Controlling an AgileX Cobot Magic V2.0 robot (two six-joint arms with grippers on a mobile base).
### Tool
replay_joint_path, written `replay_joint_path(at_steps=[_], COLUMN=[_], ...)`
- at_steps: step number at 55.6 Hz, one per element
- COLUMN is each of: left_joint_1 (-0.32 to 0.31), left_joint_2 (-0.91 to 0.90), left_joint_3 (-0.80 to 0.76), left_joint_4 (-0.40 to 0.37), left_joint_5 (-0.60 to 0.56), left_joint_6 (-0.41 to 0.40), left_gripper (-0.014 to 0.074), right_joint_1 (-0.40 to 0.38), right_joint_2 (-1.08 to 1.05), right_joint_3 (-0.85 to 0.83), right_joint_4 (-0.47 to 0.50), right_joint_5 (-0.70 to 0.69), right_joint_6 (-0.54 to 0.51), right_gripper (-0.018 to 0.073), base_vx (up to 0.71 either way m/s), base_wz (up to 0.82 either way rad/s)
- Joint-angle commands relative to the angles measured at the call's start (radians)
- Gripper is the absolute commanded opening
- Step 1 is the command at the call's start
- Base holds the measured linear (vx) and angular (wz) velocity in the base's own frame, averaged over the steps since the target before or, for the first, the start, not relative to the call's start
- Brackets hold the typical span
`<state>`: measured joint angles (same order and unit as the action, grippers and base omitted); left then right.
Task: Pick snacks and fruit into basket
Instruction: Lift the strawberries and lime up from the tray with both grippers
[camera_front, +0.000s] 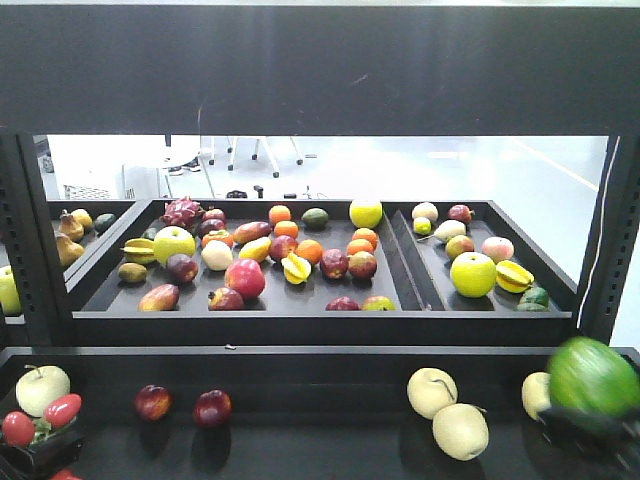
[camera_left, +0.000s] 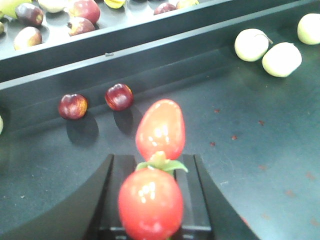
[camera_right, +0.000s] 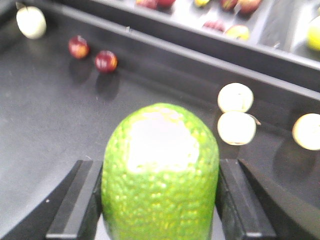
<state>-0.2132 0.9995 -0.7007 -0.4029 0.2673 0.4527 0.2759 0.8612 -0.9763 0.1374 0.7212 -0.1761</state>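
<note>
My left gripper (camera_left: 155, 161) is shut on a pair of glossy red fruit (camera_left: 160, 129) joined by a green leafy stem, low at the left of the front view (camera_front: 62, 408). A big bumpy green fruit (camera_right: 160, 170) fills the right wrist view, with my right gripper (camera_right: 161, 172) shut on it and a finger pressed to each side. From the front, this green fruit (camera_front: 593, 378) hangs above the lower shelf's right end. Loose fruit on that shelf: two dark red apples (camera_front: 153, 402), a pale apple (camera_front: 42, 388) and pale pears (camera_front: 431, 392). Snacks and basket are out of view.
Above the lower shelf (camera_front: 320, 430) a black tray (camera_front: 300, 318) holds several mixed fruit: starfruit, oranges, dragon fruit, apples. A second tray (camera_front: 558, 288) at the right holds more. Dark shelf posts (camera_front: 30, 240) stand at both sides, and a beam spans the top.
</note>
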Motion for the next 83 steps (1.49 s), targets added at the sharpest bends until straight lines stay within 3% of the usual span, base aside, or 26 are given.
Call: replay_joint_path(at_steps=[1, 13, 37, 83], left_joint_1=[0.004, 0.004, 0.004, 0.004], left_joint_2=[-0.035, -0.132, -0.299, -0.306], left_joint_3=[-0.026, -0.023, 0.098, 0.098], left_joint_4=[-0.016, -0.016, -0.016, -0.016], left_joint_5=[-0.098, -0.095, -0.118, -0.112], left_joint_6=[-0.01, -0.009, -0.009, -0.009], left_gripper=[-0.0006, -0.0006, -0.0006, -0.0006], right_joint_1=[-0.003, -0.003, -0.003, -0.003], right_joint_2=[-0.084, -0.196, -0.206, -0.206], right_joint_3=[0.05, 0.167, 0.175, 0.175], right_joint_4=[-0.006, 0.001, 0.001, 0.001], right_joint_5=[-0.143, -0.257, -0.227, -0.227], right_joint_6=[0.003, 0.005, 0.005, 0.005], right_gripper=[-0.0009, -0.0009, -0.0009, -0.0009], base_vx=[0.0, 0.0, 0.0, 0.0], base_wz=[0.0, 0.0, 0.0, 0.0])
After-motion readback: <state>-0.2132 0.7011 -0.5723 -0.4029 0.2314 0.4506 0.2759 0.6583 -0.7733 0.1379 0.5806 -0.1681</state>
